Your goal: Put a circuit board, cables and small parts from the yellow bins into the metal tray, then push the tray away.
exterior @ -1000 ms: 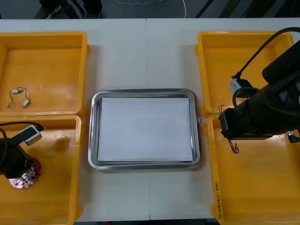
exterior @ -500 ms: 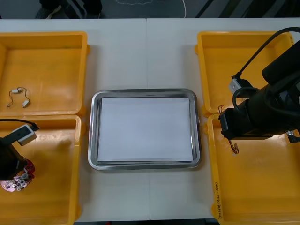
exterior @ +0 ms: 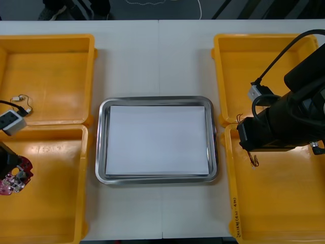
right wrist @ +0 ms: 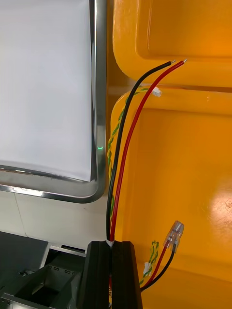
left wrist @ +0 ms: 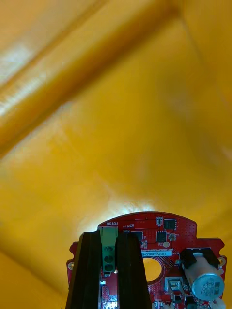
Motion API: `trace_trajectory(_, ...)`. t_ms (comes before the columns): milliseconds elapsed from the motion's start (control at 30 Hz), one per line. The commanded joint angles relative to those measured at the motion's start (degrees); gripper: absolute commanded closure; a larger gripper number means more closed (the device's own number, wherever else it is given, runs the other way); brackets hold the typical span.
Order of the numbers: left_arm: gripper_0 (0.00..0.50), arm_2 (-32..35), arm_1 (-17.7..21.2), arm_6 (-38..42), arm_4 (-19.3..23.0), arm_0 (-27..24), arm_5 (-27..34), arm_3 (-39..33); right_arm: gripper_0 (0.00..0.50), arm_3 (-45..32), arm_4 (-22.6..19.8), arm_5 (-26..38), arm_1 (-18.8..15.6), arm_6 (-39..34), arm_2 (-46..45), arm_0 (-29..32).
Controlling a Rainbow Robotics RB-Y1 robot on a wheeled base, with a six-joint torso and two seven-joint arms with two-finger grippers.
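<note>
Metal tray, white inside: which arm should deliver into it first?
Right. The right gripper, shut on the black and red cables, hangs beside the right rim of the metal tray. The left gripper holds the round red circuit board over the near left yellow bin, farther off.

The tray (exterior: 157, 99) lies mid-table (exterior: 152, 56) between paired bins (exterior: 56, 66). A circuit board (exterior: 12, 178) hangs over the near left bin (exterior: 56, 203), cables (right wrist: 123, 140) over the near right bin (exterior: 284, 213).
</note>
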Motion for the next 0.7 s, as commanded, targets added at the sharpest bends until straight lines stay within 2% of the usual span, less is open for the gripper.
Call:
trace_trajectory(33, 0.5, 0.7, 2.7, 11.2, 1.8, -3.6, 0.6, -4.1, 0.5, -1.3, 0.0, 0.3, 0.6, -0.3, 0.7, -1.8)
trace_trajectory(233, 0.5, -1.8, 6.2, 19.5, 5.3, -6.4, 0.6, -4.7, 0.5, -1.3, -0.1, 0.3, 0.6, -0.3, 0.7, -1.8)
trace_trajectory(467, 0.5, -8.7, 12.6, 29.9, 8.3, -12.0, 0.6, -4.6, 0.5, -1.3, -0.1, 0.3, 0.6, -0.3, 0.7, -1.8)
trace_trajectory(700, 0.5, -13.4, 13.1, 39.3, 9.9, -16.9, 0.6, -4.7, 0.5, -1.3, -0.1, 0.3, 0.5, -0.3, 0.7, -1.8)
